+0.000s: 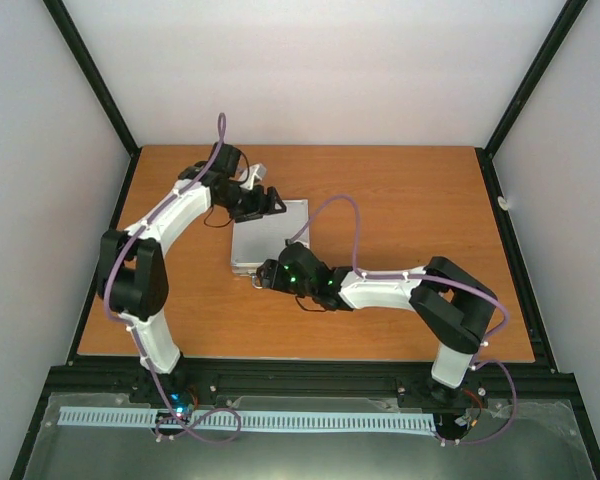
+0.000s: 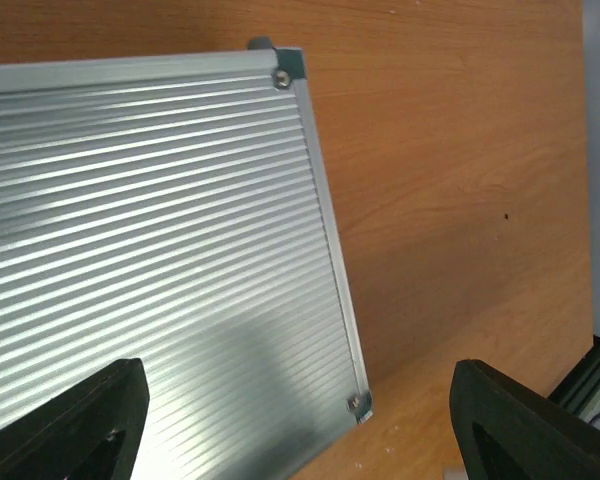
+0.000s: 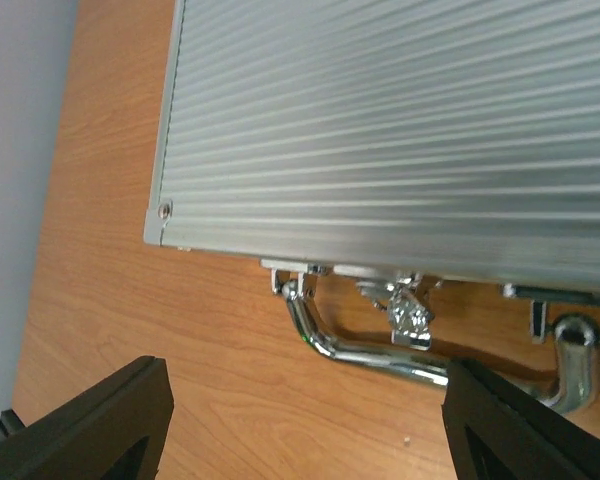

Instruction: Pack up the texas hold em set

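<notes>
- Left of centre on the tabletop (image 1: 400,200): silver aluminium case (image 1: 270,237) of the texas hold em set, lying flat, lid down, ribbed face up; no chips, cards or dice in sight outside it.
- Along its near edge: chrome handle (image 3: 380,355) folded flat against the wood, small latch (image 3: 408,312) just above it; too small to tell whether snapped home.
- Poised just off that edge: right gripper (image 1: 267,276), fingers well apart, clamped on nothing, aimed at handle and latch; likely placed so for fastening or for steadying the case.
- Over the far edge: left gripper (image 1: 264,206), fingers apart too, nothing between them; probably set there for pressing the lid down opposite the latch side.
- Judged nearly done: only latching left, if that.
- Bare wood on every side of the case, widest to the right; left arm's elbow over the left black frame rail, close by the side wall; case corners (image 2: 285,65) well inside the tabletop edge.
</notes>
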